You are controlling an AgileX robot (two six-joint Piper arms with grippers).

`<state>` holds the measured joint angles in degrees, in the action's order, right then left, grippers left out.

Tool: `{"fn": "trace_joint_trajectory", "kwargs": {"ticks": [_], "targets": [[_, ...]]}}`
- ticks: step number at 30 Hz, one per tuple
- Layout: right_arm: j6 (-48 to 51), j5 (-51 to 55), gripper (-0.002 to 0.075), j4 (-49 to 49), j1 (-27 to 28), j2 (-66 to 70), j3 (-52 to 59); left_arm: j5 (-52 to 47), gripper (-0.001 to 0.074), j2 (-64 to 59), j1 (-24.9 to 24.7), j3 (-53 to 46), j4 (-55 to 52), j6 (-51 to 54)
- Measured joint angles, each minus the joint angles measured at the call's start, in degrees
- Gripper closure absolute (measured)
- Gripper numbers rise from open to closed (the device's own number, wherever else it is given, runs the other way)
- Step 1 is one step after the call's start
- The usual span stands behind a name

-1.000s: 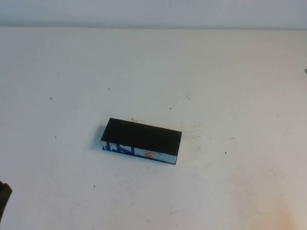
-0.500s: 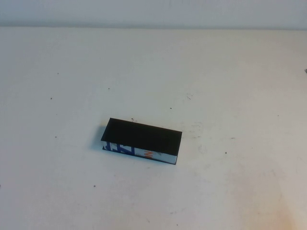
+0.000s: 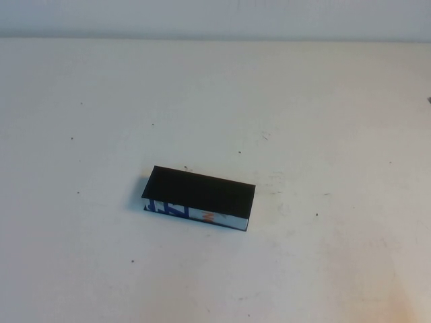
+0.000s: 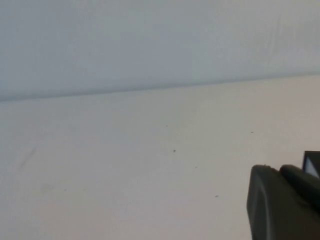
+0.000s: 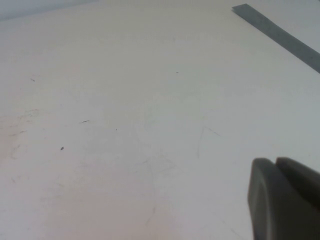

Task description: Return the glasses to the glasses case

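The glasses case (image 3: 199,198) lies near the middle of the table in the high view. It is a black box with its black flap lid down and a white front with blue and orange print. A corner of it shows at the edge of the left wrist view (image 4: 312,163). The glasses are not in view in any frame. My left gripper (image 4: 277,169) shows only in the left wrist view, well above bare table, its fingers pressed together and empty. My right gripper (image 5: 275,161) shows only in the right wrist view, also shut and empty over bare table.
The white table (image 3: 303,101) has small dark specks and faint scuff marks. Its far edge meets a pale wall. A grey strip (image 5: 280,35) lies on the table in the right wrist view. Neither arm shows in the high view.
A dark part of my left arm at the lower left edge of the high view has drawn back out of sight. The case has not moved.
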<state>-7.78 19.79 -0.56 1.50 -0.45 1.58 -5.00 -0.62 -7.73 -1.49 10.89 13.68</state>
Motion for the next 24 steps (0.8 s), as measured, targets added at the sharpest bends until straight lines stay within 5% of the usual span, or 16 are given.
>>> {"fn": "trace_joint_trajectory", "kwargs": {"ticks": [7,13,24], "targets": [[0.0,0.0,0.0737,0.1,0.0,0.0,0.0,-5.5,0.0736,1.2,3.7,0.0,-10.4,-10.9],[0.0,0.0,0.0737,0.1,0.0,0.0,0.0,-15.4,0.0736,1.2,3.8,0.0,-11.9,-11.3],[0.0,0.0,0.0737,0.1,0.0,-0.1,0.0,-15.8,0.0736,1.2,3.8,0.0,-12.1,-11.5]]}}
